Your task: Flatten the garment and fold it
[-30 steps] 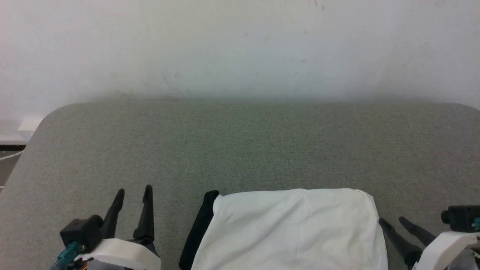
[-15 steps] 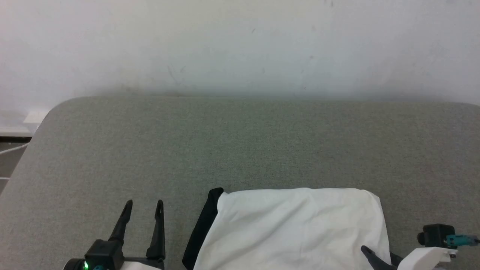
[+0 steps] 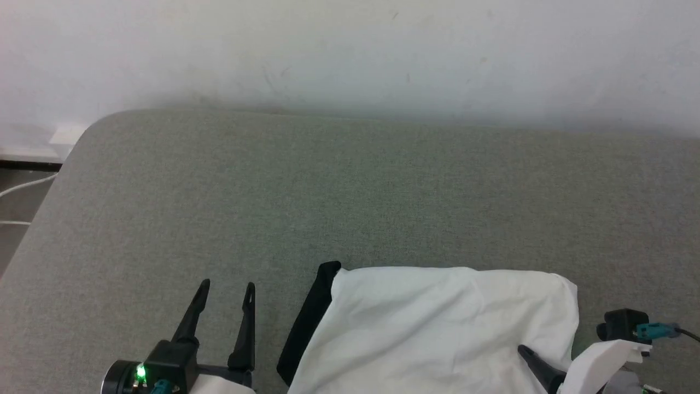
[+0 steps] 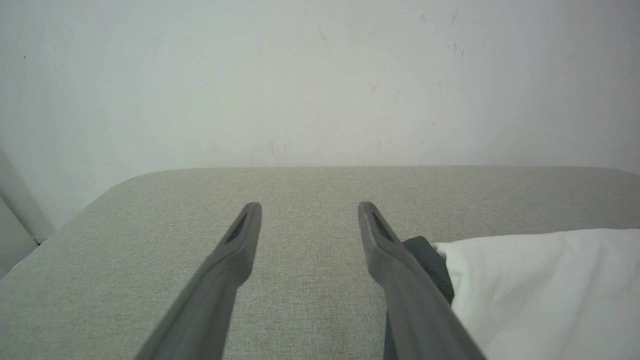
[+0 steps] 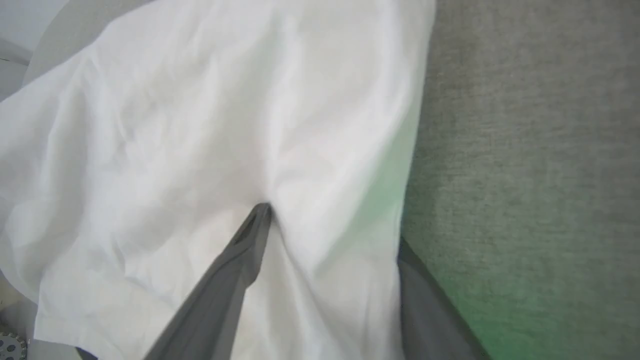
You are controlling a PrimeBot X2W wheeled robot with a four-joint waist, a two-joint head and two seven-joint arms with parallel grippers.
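The garment [image 3: 437, 328] lies folded near the front of the table, white body up, with a black sleeve strip [image 3: 309, 323] along its left side. My left gripper [image 3: 226, 287] stands open and empty just left of that black strip. In the left wrist view its own fingers [image 4: 309, 207] frame bare table, with the garment [image 4: 540, 280] to their right. My right gripper [image 3: 533, 358] is open at the garment's right edge. In the right wrist view one finger [image 5: 250, 240] lies on the white cloth [image 5: 175, 125] and the other runs under its edge.
The grey fabric-covered table [image 3: 350, 191] stretches back to a white wall [image 3: 350, 49]. Its rounded left corner [image 3: 87, 131] drops off to the floor, where a white cable [image 3: 22, 186] lies.
The head camera has shifted. My right gripper has moved left from beside the garment onto its right edge, one finger now over the white cloth. The left gripper stays open beside the black strip.
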